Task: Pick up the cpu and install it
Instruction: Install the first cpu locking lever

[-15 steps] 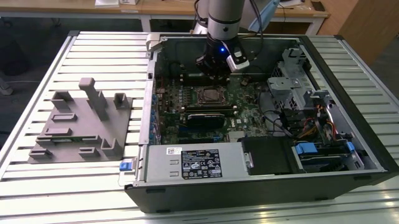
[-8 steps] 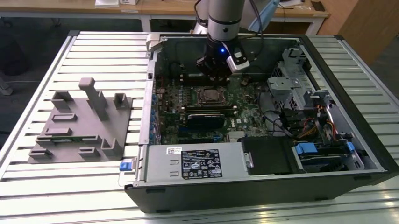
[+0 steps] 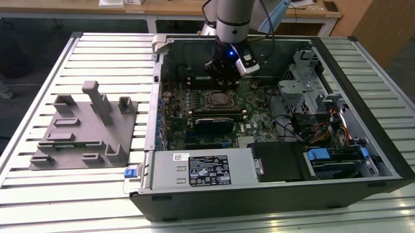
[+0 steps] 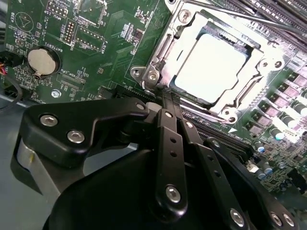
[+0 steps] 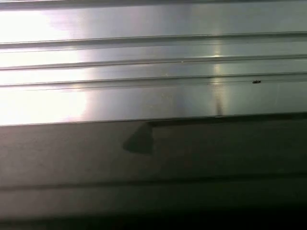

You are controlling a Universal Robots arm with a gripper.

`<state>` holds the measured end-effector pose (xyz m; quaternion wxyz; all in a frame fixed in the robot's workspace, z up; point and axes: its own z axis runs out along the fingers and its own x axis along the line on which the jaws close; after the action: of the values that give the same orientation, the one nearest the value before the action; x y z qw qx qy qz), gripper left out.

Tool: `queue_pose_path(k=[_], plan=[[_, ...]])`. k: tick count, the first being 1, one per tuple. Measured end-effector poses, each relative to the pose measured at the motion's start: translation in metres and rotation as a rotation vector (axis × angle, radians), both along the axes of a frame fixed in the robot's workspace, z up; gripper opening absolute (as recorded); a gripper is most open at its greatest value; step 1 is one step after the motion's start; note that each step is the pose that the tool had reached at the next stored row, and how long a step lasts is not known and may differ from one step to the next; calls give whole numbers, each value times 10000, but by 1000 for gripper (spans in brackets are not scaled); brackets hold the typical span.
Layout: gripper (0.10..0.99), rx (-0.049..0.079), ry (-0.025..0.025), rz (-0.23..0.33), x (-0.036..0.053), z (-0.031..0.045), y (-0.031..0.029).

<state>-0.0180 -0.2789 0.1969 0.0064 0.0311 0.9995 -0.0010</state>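
Exterior view, left to right: a grey fixture (image 3: 81,128) lies on the slatted table (image 3: 39,77); the open case (image 3: 272,194) stands beside it, with the gripper (image 3: 224,83) inside it, just above the board (image 3: 259,121) and beside the socket (image 3: 217,99).

In the second wrist view the fingers (image 4: 168,143) are pressed together, holding nothing. The cpu (image 4: 211,64) lies flat in the socket frame, pale face up.

Judgement: the chip is placed, so the pick and seating steps are done. The frame appears unlatched, so what remains is clamping.
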Motion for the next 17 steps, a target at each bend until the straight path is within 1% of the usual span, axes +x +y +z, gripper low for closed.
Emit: queue_pose_path(k=[4, 5, 8, 9, 17], plan=[[106, 41, -4, -2, 0, 2, 1], [106, 52, -12, -1, 2, 15, 3], [106, 40, -2, 0, 1, 86, 1], [106, 37, -1, 0, 0, 95, 1], [106, 39, -2, 0, 2, 95, -20]])
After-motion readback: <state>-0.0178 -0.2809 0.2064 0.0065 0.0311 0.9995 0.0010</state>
